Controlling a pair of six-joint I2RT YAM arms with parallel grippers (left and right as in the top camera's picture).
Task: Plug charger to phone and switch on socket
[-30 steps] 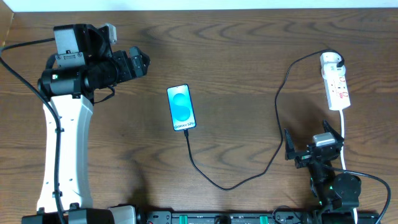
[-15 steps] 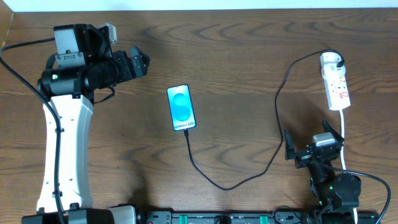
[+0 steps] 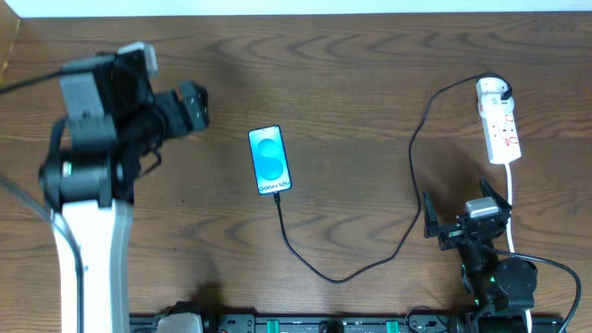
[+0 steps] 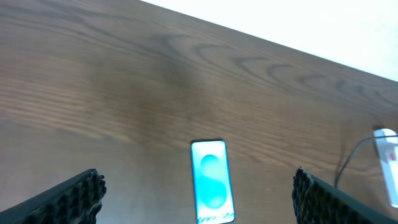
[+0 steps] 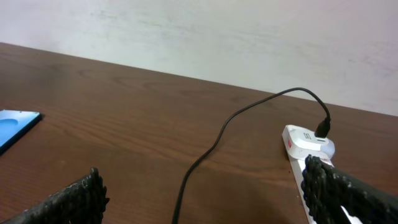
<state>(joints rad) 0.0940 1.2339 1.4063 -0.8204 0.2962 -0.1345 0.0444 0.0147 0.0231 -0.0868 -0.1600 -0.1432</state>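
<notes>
The phone (image 3: 270, 160) lies flat mid-table, light-blue screen lit; it also shows in the left wrist view (image 4: 212, 181) and at the left edge of the right wrist view (image 5: 15, 126). The black charger cable (image 3: 370, 264) runs from the phone's bottom edge in a loop to a white plug (image 3: 493, 89) seated in the white socket strip (image 3: 500, 125); the cable shows in the right wrist view (image 5: 214, 146), as does the plug (image 5: 309, 139). My left gripper (image 3: 190, 104) is open and empty, left of the phone. My right gripper (image 3: 466, 218) is open and empty, below the socket.
The socket's white cord (image 3: 511, 208) runs down past my right gripper toward the table's front edge. The wooden table (image 3: 351, 74) reaches a pale wall at the back. The left arm's white column (image 3: 88, 250) stands at the front left.
My left arm has shifted left and a little toward the front, its gripper drawing slightly away from the phone. The right arm, phone, cable and socket have not moved.
</notes>
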